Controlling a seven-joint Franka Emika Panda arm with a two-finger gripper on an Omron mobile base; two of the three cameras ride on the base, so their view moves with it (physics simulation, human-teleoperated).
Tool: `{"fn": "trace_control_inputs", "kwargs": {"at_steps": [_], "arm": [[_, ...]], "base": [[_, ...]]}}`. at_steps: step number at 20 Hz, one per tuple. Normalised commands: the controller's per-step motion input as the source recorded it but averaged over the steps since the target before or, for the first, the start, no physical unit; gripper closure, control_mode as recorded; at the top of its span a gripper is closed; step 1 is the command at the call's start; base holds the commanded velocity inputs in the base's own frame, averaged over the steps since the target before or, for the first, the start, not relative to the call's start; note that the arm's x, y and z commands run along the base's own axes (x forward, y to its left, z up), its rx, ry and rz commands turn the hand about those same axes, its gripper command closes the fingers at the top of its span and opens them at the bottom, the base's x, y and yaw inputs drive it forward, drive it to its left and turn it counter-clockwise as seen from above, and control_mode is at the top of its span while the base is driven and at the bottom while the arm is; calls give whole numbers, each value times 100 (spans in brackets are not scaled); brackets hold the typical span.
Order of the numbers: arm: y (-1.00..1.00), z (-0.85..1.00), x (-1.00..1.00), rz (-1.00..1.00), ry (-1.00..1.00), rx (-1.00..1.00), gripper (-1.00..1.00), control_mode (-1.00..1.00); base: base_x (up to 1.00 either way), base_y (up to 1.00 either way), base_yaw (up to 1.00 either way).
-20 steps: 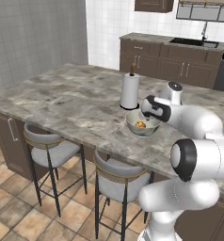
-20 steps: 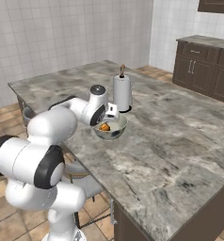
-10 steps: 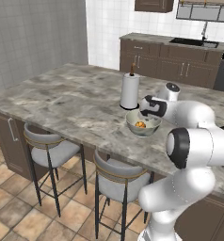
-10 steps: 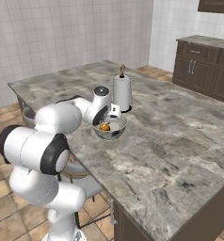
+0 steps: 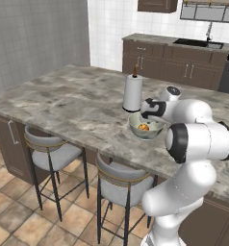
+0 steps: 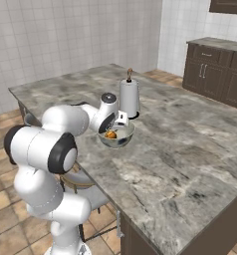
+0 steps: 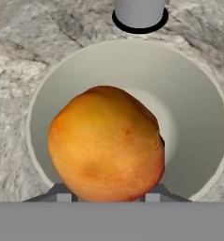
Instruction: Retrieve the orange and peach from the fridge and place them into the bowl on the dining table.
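Pincer (image 7: 107,197) half closed on the peach (image 7: 107,143), hanging just over the bowl (image 7: 198,108) on the bench (image 5: 63,101), beside the paper towel roll (image 5: 133,93). Probably light, round, soft-skinned and slippery; best gripped gently across the widest middle.

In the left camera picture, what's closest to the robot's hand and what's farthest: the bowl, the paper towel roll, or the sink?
1. Bowl: right under the hand, on the table.
2. Paper towel roll: just behind the bowl, to its left.
3. Sink: far back on the dark counter by the wall.
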Motion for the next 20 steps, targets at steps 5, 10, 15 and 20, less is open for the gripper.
{"fn": "trace_control_inputs", "kwargs": {"at_steps": [5, 10, 15, 20], "arm": [[0, 0, 1, 0, 0, 0, -100, -100], [0, 0, 0, 0, 0, 0, -100, -100], [0, 3, 0, 0, 0, 0, -100, -100], [0, 57, -39, 0, -22, -2, -100, -100]], "base": [[0, 0, 0], [0, 0, 0], [0, 0, 0], [0, 0, 0]]}}
